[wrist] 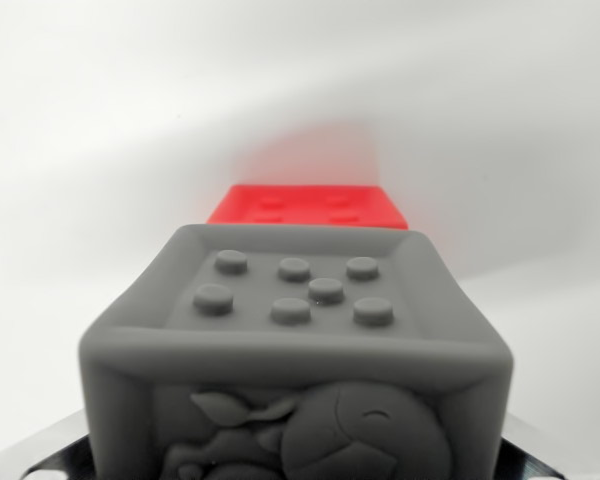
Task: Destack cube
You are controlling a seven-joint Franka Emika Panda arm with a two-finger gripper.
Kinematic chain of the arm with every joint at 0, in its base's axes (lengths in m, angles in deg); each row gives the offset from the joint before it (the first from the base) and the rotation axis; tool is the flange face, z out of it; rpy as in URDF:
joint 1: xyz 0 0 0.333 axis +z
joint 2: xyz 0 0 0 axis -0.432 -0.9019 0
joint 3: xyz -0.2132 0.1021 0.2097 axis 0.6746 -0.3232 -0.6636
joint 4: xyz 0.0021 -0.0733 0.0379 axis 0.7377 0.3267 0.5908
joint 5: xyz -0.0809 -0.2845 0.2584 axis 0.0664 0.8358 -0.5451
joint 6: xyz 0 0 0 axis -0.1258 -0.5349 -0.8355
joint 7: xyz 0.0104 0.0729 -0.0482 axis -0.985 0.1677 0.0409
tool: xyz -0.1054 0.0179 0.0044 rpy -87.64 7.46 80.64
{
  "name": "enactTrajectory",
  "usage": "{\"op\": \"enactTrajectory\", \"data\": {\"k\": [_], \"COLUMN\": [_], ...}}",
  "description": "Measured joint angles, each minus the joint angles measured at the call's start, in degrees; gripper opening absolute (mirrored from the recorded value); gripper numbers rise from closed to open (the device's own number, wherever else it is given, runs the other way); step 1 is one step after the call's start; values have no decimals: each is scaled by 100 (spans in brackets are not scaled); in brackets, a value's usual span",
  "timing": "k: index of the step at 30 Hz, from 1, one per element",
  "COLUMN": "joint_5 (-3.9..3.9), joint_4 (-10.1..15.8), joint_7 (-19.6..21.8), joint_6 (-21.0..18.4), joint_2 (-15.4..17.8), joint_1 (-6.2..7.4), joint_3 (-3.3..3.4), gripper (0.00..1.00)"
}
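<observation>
Grey cube (295,350) with raised dots and embossed figure; red cube (308,206) behind.

There is one view only, from the camera on the wrist. It sits very close to a grey cube (295,345), which fills the lower middle of the frame. The lens looks forward and slightly down, so the cube's studded top and part of its near face both show. Past it, in the centre of the frame, lies a red cube (308,206). The upper half shows plain white table (90,120), out of focus.
</observation>
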Motion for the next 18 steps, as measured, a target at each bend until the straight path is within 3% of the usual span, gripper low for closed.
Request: {"op": "enactTrajectory", "data": {"k": [18], "joint_5": [-211], "joint_4": [35], "joint_7": [-149], "joint_6": [-585], "joint_2": [674], "joint_1": [-40], "joint_3": [-74], "gripper": [0]}}
